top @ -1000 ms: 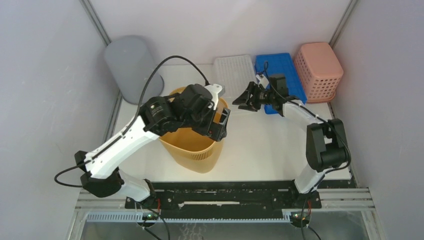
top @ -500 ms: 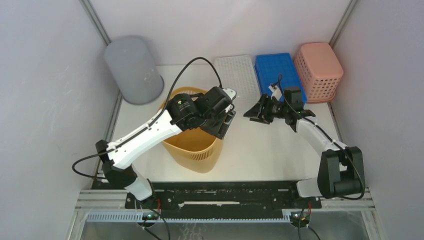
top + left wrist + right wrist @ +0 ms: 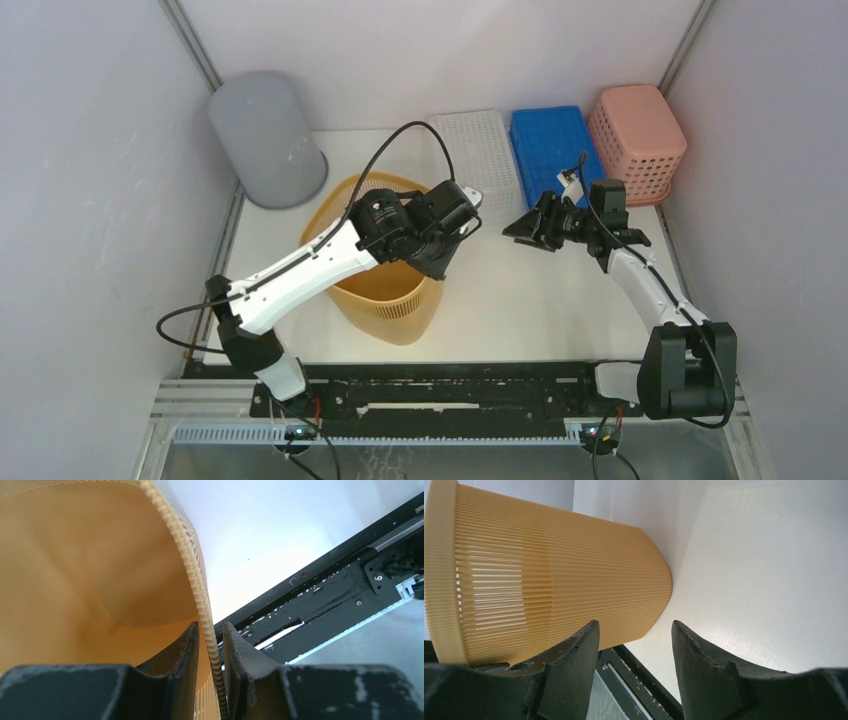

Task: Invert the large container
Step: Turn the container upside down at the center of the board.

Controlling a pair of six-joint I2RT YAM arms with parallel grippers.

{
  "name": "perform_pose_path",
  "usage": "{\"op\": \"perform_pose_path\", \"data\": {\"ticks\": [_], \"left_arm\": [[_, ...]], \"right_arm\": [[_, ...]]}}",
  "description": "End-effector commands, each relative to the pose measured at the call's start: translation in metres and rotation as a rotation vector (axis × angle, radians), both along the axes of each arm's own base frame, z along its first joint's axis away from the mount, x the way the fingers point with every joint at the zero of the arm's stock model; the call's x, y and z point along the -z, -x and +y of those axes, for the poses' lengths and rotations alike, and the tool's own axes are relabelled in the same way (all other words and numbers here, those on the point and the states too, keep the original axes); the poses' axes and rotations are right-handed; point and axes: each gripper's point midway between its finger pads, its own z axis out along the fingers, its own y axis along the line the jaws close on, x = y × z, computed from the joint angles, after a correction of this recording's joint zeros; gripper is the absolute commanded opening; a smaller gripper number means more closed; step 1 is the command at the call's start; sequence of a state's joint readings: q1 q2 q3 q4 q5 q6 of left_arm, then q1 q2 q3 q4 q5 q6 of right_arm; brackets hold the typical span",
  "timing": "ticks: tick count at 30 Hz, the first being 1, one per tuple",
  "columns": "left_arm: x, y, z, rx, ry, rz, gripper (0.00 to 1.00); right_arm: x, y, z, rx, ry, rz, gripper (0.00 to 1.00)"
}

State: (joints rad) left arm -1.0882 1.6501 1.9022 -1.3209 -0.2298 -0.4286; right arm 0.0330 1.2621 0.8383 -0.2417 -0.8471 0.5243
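Soft, even light fills the overhead view. The white counter point(image 3: 560, 300) is bright, close to washed out, with only faint shadows under the arms. In the left wrist view the container point(image 3: 75, 570) glows warm inside and its rim is sharp, while the dark jaws at the bottom edge blur. From the right wrist, its ribs are crisp and a pale shadow falls beside it.

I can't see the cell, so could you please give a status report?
Left gripper: jaws closing on bin rim. Right gripper: jaws open, off the bin. Bin mouth-up, not yet turned. Nothing blocking.
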Motion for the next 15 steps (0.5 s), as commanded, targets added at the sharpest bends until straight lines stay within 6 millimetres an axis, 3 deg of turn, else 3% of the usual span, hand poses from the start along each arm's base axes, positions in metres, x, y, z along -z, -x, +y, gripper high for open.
{"op": "perform_pose_path", "data": {"ticks": [1, 4, 7, 15], "left_arm": [[-0.0072, 0.0023, 0.0048, -0.008, -0.003, -0.004, 0.26], [-0.0051, 0.0049, 0.0045, -0.002, -0.006, 0.011, 0.16], [-0.0028, 0.0072, 0.0042, 0.003, -0.008, 0.025, 0.13], [0.0020, 0.0094, 0.0035, 0.002, -0.019, 0.043, 0.21]], "right_arm": [[-0.0063, 0.0054, -0.0018, -0.023, -0.008, -0.048, 0.63], [-0.0044, 0.0069, -0.0012, -0.026, -0.016, -0.043, 0.63], [-0.0027, 0.0081, -0.0009, -0.029, -0.019, -0.045, 0.63], [-0.0009, 0.0088, -0.0013, -0.031, -0.024, -0.044, 0.64]]}}
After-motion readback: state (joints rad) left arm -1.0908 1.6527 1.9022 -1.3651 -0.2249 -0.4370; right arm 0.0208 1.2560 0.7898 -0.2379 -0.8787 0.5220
